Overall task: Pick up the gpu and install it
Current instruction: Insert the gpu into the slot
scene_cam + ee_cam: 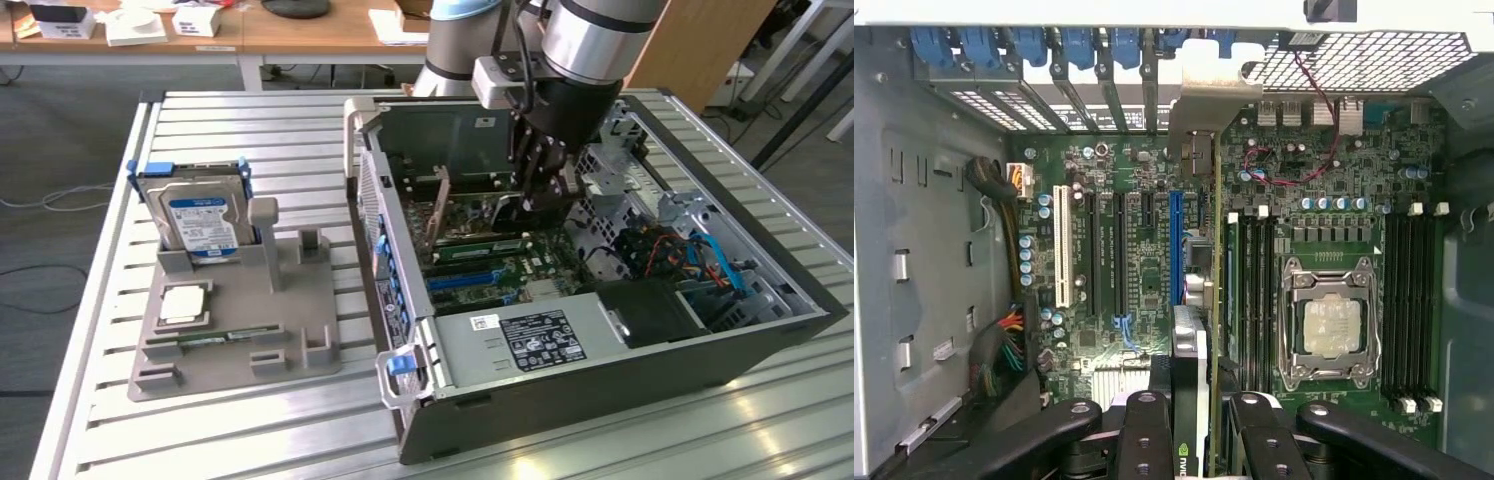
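Observation:
The gpu (1192,350) stands on edge over the motherboard (1129,260) inside the open computer case (747,340). I see it edge-on, with its black cooler side and green board running away from me. Its silver end bracket (1206,105) reaches the rear slot openings, next to the long blue slot (1175,245). My gripper (1194,415) is shut on the gpu, one black finger on each face. In the exterior view my gripper (545,195) reaches down into the case, and the gpu's end bracket shows towards the case's rear wall.
A grey fixture (234,320) at the exterior view's left holds a hard drive (200,222), a processor (183,303) and a memory stick (214,338). Inside the case are the processor socket (1332,325), the power supply (523,340) and cable bundles (667,250).

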{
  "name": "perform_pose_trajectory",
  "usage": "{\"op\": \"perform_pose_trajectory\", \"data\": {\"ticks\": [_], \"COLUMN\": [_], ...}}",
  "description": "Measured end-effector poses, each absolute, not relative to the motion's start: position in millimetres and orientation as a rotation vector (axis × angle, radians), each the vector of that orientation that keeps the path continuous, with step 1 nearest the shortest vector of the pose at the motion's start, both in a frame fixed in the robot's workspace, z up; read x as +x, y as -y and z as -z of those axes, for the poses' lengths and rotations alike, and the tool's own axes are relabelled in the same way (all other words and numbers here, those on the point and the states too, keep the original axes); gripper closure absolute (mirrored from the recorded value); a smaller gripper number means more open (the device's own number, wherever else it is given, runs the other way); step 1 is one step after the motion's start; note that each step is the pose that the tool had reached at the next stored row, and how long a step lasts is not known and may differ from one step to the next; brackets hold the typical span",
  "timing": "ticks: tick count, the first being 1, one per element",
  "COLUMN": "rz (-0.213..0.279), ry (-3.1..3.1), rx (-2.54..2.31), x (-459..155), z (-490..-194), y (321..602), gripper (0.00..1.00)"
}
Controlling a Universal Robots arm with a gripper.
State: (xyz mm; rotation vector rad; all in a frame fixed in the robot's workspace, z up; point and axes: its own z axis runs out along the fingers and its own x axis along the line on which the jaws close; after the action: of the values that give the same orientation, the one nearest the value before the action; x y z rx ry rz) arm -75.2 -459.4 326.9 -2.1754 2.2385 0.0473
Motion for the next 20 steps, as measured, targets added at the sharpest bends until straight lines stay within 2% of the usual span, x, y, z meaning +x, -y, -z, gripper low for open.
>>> {"op": "perform_pose_trajectory", "data": {"ticks": [20], "rz": [-0.046], "ry": [-2.237], "rx": [-2.176], "x": [-75], "z": [-309], "y": [459], "gripper": [0.73]}}
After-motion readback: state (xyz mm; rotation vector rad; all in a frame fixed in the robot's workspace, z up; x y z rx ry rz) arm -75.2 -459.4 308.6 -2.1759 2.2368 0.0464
